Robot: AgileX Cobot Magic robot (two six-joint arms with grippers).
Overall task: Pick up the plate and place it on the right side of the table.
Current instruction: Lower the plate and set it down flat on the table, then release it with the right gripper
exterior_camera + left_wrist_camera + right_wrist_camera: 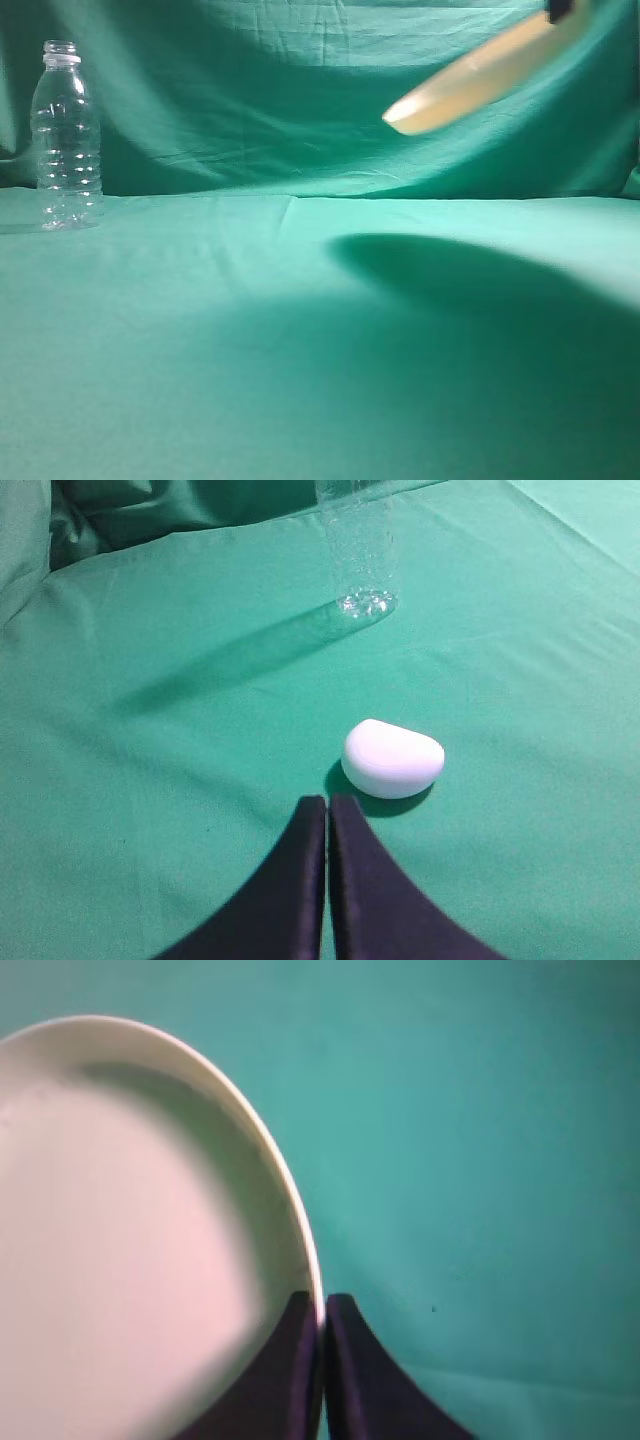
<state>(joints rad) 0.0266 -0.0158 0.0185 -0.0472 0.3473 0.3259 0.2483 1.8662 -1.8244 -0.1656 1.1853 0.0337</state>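
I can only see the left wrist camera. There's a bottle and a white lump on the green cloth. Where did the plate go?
Observer: The plate is up in the air, tilted, at the upper right of the exterior view, casting a big shadow on the table.
Operator: Who is holding it?
Observer: The right gripper; in its wrist view the fingers pinch the plate's rim.
Operator: Is the bottle near the plate?
Observer: No. The bottle stands upright at the far left of the exterior view, with no cap.
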